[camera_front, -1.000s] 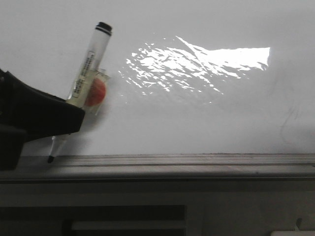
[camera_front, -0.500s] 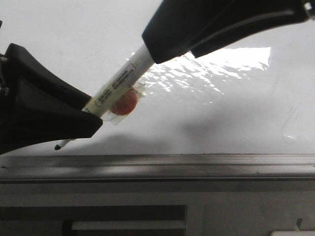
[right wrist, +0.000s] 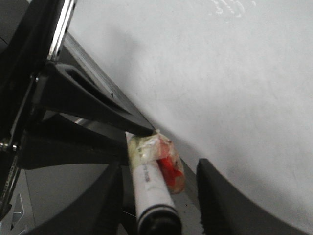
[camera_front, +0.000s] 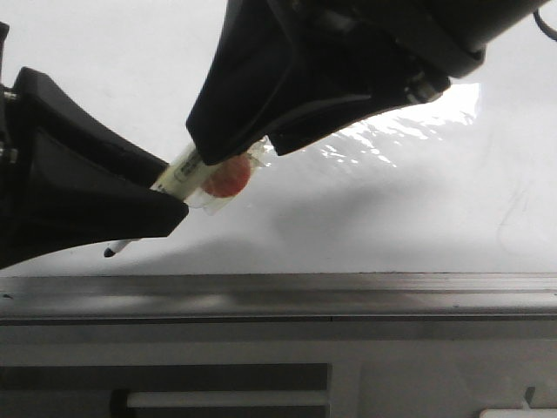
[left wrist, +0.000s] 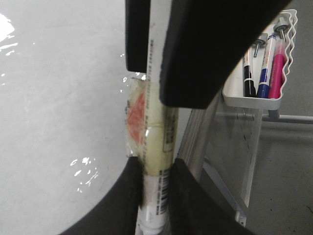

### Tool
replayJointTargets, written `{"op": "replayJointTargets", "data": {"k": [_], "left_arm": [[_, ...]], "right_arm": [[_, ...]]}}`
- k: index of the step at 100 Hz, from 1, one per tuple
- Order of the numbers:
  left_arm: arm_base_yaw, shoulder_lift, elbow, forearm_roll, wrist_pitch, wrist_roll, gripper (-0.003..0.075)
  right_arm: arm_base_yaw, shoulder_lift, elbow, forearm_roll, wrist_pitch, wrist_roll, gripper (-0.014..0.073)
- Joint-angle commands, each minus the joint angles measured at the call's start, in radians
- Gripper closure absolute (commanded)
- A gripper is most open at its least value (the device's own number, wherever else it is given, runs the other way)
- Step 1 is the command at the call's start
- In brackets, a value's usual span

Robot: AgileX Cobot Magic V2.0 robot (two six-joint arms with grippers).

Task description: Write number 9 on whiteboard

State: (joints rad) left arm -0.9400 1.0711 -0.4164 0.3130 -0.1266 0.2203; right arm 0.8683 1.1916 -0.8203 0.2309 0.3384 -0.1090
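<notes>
The whiteboard (camera_front: 392, 218) fills the front view, with glare at the upper right and a grey rail (camera_front: 348, 292) along its lower edge. No number 9 shows on it. My left gripper (camera_front: 165, 205) is shut on a white marker (camera_front: 183, 170) with a taped orange tag (camera_front: 228, 180). The marker is tilted, its bare tip (camera_front: 111, 252) low and close to the rail. In the left wrist view the left gripper (left wrist: 156, 169) clamps the marker barrel (left wrist: 159, 147). My right gripper (camera_front: 231, 148) straddles the marker's upper end. In the right wrist view the right gripper (right wrist: 159, 166) is open around the black-capped end (right wrist: 156, 223).
A faint grey smudge (camera_front: 509, 218) marks the board at the right. A white wire tray (left wrist: 252, 100) with several markers hangs beside the board in the left wrist view. Below the rail is a grey frame (camera_front: 261, 348).
The left gripper tilted the marker further over. The right gripper came in from the upper right and slid down over the marker's upper end, covering it.
</notes>
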Motion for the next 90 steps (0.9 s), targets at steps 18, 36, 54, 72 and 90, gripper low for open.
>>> {"op": "replayJointTargets", "data": {"k": [18,36,54,72,90], "left_arm": [[-0.007,-0.02,-0.034,-0.004,-0.073,-0.006,0.074],[-0.007,-0.02,-0.034,-0.004,-0.069,-0.006,0.0583],[-0.007,-0.03,-0.034,-0.014,-0.044,-0.006,0.0445],[0.04,-0.135,-0.034,-0.112,0.076,-0.006,0.0447],[0.144,-0.305,-0.034,-0.194,0.051,-0.006,0.0447]], "right_arm": [[0.002,-0.002,-0.037,0.016,-0.063,-0.01,0.0625],[0.002,-0.002,-0.039,0.016,-0.063,-0.01,0.0662],[-0.001,-0.01,-0.039,0.016,-0.061,-0.01,0.0662],[-0.056,-0.083,-0.051,0.016,-0.049,-0.01,0.065],[-0.178,-0.153,-0.099,0.016,0.018,-0.01,0.065]]}}
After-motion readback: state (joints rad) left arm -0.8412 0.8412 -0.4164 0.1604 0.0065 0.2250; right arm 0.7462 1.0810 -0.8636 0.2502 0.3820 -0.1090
